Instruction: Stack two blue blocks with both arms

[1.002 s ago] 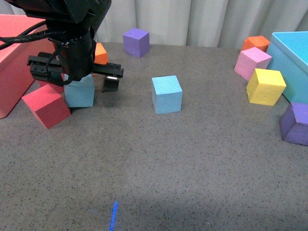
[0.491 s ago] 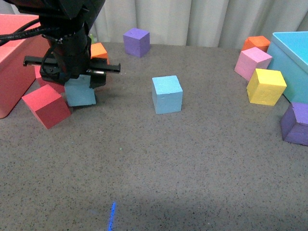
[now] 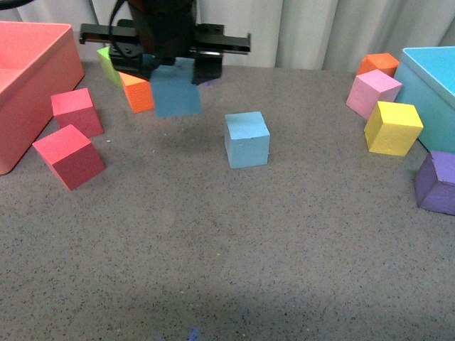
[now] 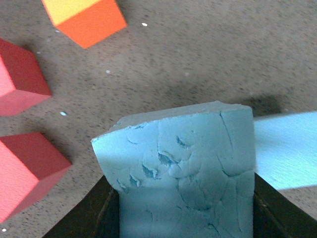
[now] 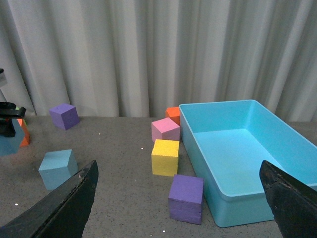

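Observation:
My left gripper (image 3: 174,71) is shut on a blue block (image 3: 175,91) and holds it in the air, up and to the left of the second blue block (image 3: 247,139), which rests on the grey table. In the left wrist view the held block (image 4: 183,168) shows its rough scuffed face between the jaws, with the other blue block (image 4: 287,148) beside it below. My right gripper (image 5: 178,208) is open, high above the table, and is out of the front view. It sees the resting blue block (image 5: 58,169) far off.
Two red cubes (image 3: 69,155) (image 3: 76,111) and a pink-red bin (image 3: 28,85) lie at the left. An orange cube (image 3: 137,93) sits behind the held block. Pink (image 3: 372,93), yellow (image 3: 392,128), orange (image 3: 377,64) and purple (image 3: 436,182) cubes stand by the turquoise bin (image 3: 434,85) at the right.
My left gripper has lifted the blue block off the table from beside the red cubes and carried it up and to the right, towards the second blue block.

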You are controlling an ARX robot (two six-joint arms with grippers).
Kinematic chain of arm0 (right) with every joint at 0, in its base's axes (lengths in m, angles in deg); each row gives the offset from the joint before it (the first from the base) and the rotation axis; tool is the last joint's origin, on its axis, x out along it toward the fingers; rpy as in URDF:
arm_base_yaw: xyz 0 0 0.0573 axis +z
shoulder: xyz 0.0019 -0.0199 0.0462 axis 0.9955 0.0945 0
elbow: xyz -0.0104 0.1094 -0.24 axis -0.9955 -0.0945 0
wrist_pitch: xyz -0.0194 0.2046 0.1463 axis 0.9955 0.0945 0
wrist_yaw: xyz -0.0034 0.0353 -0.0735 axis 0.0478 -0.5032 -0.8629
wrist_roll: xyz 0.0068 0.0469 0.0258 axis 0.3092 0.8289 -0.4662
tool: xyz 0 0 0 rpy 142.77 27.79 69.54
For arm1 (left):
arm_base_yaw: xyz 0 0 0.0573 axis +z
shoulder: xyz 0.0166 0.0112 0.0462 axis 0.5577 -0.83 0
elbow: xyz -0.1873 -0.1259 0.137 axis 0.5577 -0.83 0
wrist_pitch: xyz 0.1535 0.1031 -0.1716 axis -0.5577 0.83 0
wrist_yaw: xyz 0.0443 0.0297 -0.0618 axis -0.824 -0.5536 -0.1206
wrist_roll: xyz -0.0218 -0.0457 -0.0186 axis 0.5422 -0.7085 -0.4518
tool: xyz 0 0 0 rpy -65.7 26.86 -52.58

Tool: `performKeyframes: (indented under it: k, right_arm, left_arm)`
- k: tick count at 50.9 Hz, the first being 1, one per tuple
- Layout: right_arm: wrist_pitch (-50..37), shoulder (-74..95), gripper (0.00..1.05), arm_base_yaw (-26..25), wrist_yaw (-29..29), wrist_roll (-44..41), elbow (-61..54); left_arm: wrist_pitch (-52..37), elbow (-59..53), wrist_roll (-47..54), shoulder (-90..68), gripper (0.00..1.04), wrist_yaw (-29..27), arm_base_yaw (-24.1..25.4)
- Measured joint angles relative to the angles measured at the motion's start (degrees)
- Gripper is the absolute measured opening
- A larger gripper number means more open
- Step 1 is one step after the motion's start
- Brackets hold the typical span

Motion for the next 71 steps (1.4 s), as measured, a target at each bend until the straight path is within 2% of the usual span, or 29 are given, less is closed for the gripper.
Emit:
performKeyframes:
  k: [25, 67, 68, 71]
  right_arm:
    - [0.0, 0.0, 0.95, 0.0, 0.0, 0.0, 0.0]
    - [0.0, 0.0, 0.95, 0.0, 0.0, 0.0, 0.0]
    - [0.0, 0.0, 0.95, 0.0, 0.0, 0.0, 0.0]
    - [0.0, 0.0, 0.95, 0.0, 0.0, 0.0, 0.0]
  left_arm:
    - [6.99, 12.48, -4.48, -7.32, 0.47, -1.95, -8.96]
    - [7.8, 17.51, -7.39, -13.64, 0.47, -2.51, -8.96]
    - [7.76, 17.51, -7.41, -13.64, 0.48, -2.29, -8.98]
    - [7.5, 17.53, -7.28, -13.64, 0.6, -2.58, -9.03]
